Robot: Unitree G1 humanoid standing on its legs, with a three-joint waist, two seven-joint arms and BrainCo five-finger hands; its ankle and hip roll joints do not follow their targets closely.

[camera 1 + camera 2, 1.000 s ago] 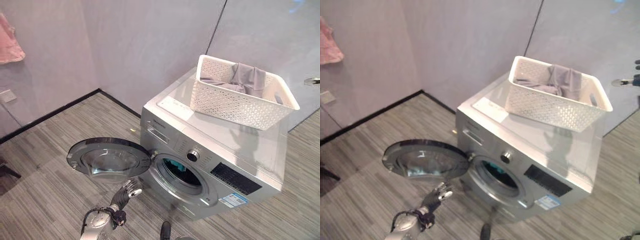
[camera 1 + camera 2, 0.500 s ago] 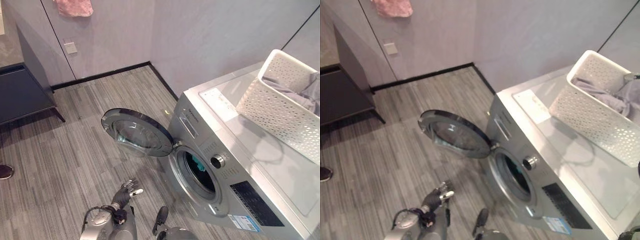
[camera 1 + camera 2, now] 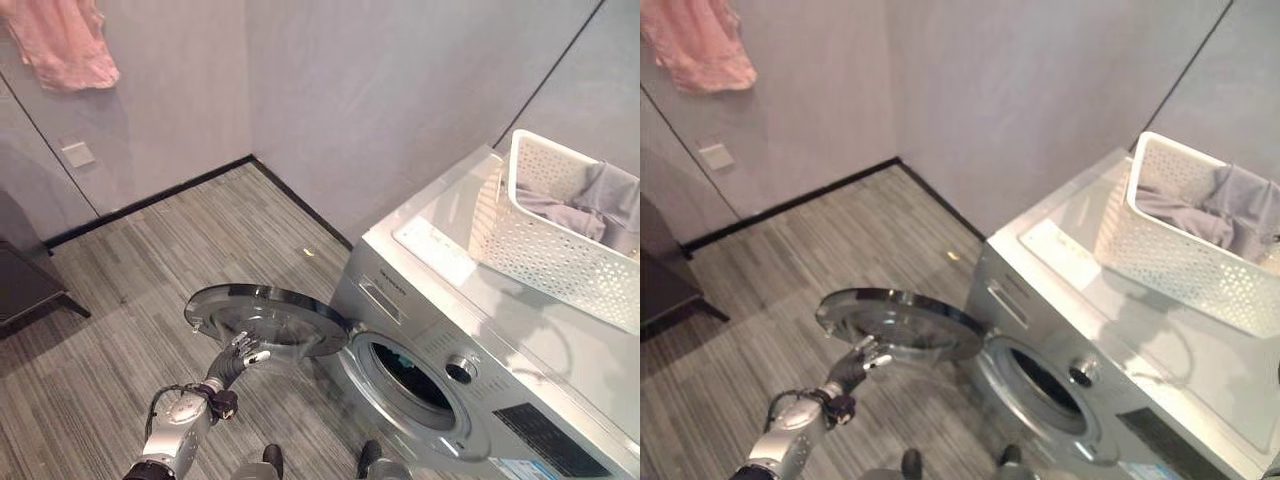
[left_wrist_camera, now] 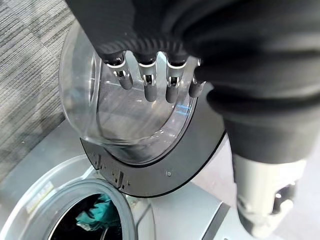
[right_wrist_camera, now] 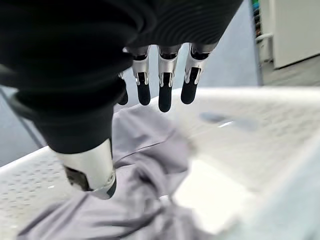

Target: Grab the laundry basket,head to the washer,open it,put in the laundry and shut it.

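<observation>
While the left hand (image 3: 238,352) hangs low with its fingers loosely spread and nothing in its grip, the washer door (image 3: 265,320) stands swung wide just beyond its fingertips, a round glass bowl in a dark rim. Past that, the silver washer (image 3: 470,330) shows something teal inside its drum. Up on its top sits the white perforated laundry basket (image 3: 560,240) holding grey laundry (image 5: 145,165); the right hand (image 5: 160,75) hovers over it, fingers straight, empty.
</observation>
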